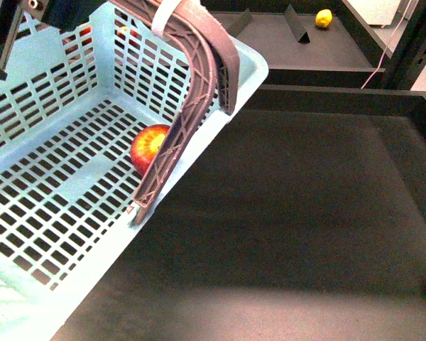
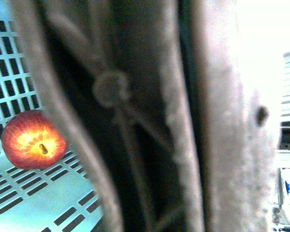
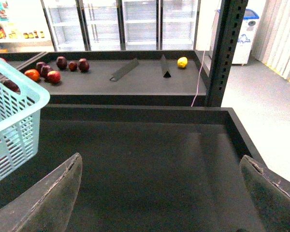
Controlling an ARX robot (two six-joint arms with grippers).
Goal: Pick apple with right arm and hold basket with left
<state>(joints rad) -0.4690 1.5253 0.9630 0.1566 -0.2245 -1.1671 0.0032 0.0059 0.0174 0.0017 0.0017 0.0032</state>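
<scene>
The pale turquoise basket (image 1: 250, 57) fills the left of the front view, tilted over the dark tray. The red apple (image 1: 149, 148) with its yellow patch lies on the basket's slotted floor, against the right wall. My left gripper (image 1: 185, 158) is shut on that wall, one mauve lattice finger inside next to the apple and one outside. In the left wrist view the apple (image 2: 34, 140) lies on the basket floor (image 2: 43, 193) beside a blurred finger (image 2: 217, 145). My right gripper (image 3: 160, 162) is open and empty over the dark tray, right of the basket (image 3: 14, 116). It is out of the front view.
A back shelf holds a cluster of dark red and orange fruits (image 3: 53, 70), a small yellow fruit (image 3: 182, 62) and two black dividers (image 3: 124, 70). A black upright post (image 3: 227, 48) stands at the right. The tray's raised wall (image 3: 135, 112) runs across in front of it.
</scene>
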